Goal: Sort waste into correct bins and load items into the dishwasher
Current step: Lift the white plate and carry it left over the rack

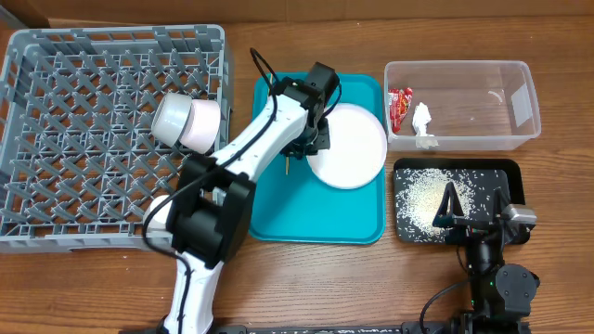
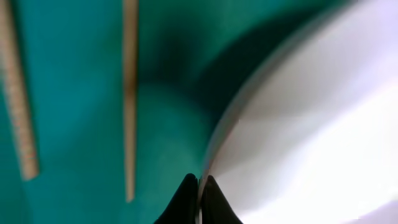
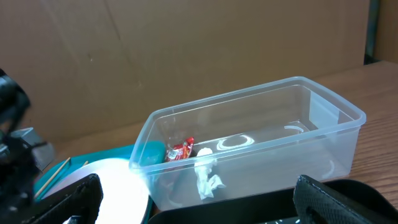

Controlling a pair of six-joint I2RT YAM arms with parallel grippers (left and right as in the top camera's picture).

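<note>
Brown wooden desk (image 1: 93,292), cardboard wall (image 3: 124,62) behind, left gripper (image 2: 199,193) clenched on rim of round white plate (image 1: 357,148) over teal tray (image 1: 316,215) mid-desk, right gripper (image 1: 475,209) splayed wide above rice-strewn flat black rectangular tray (image 1: 506,176) by near right corner

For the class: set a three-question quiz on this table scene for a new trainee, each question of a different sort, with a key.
1. True or false: the wrapper lies in the tub.
2. Where is the rice? A tub, B black tray, C rack.
3. Fill in: the left fingers pinch the rim of the ____.
Key: 1 true; 2 B; 3 plate.
</note>
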